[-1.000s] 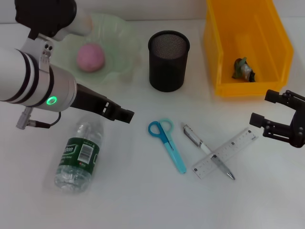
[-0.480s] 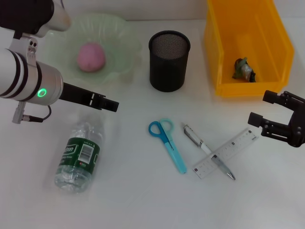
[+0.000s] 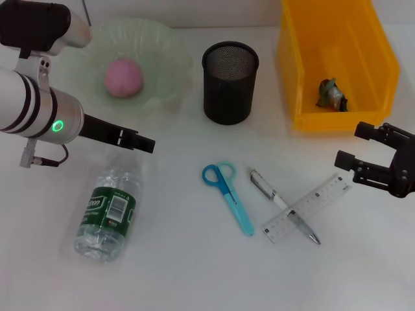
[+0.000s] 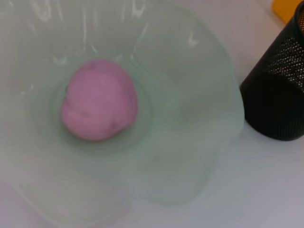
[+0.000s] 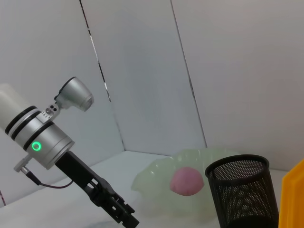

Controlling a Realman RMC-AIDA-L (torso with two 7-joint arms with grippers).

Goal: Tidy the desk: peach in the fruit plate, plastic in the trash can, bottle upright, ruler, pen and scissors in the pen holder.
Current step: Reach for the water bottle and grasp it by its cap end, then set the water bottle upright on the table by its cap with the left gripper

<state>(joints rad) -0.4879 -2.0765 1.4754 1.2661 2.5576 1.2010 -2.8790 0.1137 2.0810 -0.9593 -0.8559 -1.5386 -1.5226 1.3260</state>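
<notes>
Nearest, at seven o'clock, the bottle (image 3: 107, 214) lies flat on the counter (image 3: 181, 272). Just beyond, the left pincer (image 3: 144, 142) hangs empty, its spread unclear; it should straddle the bottle squarely. Right pincer (image 3: 355, 148), three o'clock, gapes empty.

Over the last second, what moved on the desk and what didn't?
The left pincer pulled back toward the robot's left, away from the scissors, and now hangs above the neck of the lying bottle, holding nothing. The right pincer barely shifted, open near the ruler. The peach, bottle, scissors, pen and ruler stayed put.
</notes>
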